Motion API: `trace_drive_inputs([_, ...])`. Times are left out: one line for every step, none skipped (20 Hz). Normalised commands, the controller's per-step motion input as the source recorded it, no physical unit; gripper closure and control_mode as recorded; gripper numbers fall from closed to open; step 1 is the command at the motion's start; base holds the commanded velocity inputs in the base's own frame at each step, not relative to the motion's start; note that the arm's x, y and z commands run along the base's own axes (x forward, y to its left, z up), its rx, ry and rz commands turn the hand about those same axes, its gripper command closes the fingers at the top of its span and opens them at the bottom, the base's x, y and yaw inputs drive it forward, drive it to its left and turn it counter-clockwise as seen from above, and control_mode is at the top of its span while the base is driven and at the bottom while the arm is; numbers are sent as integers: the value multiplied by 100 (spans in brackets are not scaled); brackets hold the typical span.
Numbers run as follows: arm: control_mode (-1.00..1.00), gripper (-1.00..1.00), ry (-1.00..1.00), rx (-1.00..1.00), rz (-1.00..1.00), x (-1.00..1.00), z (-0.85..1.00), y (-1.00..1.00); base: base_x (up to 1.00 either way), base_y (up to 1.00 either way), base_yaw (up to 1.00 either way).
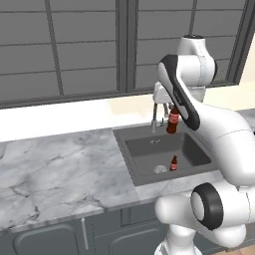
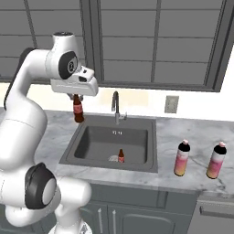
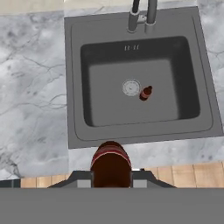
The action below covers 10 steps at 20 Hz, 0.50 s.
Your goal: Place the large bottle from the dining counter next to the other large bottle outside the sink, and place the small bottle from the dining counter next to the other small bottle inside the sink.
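My gripper is shut on the small bottle, dark brown with a red label and cap. It hangs upright in the air by the left rear corner of the sink. The other small bottle stands on the basin floor beside the drain. Two large pink-to-orange bottles stand side by side on the marble to the right of the sink. The dining counter is out of view.
A dark gooseneck faucet rises behind the basin, close to the held bottle. Marble worktop runs along both sides of the sink. A window wall stands behind, with a wall socket at the right.
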Motion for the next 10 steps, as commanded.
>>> trace_drive_inputs([-100, 100, -1, 0, 0, 64, -20, 0, 0, 0, 0])
trace_drive_inputs([-100, 100, -8, 0, 0, 53, -24, 0, 0, 0, 0])
trace_drive_inputs([-100, 100, -9, 0, 0, 41, -18, -2, 0, 0, 0])
trace_drive_inputs([-100, 100, -7, 0, 0, 34, -11, -4, 0, 0, 0])
trace_drive_inputs([-100, 100, -8, 0, 0, 31, -19, -5, 0, 0, 0])
trace_drive_inputs([-100, 100, -5, 0, 0, 21, -26, -3, 0, 0, 0])
trace_drive_inputs([-100, 100, -3, 0, 0, 11, -34, 0, 0, 0, 0])
trace_drive_inputs([-100, 100, -1, 0, 0, 0, -45, 0, 0, 0, 0])
trace_drive_inputs([-100, 100, -2, 0, 0, 0, -59, 0, 0, 0, 0])
trace_drive_inputs([-100, 100, -1, 0, 0, 0, -61, 0, 0, 0, 0])
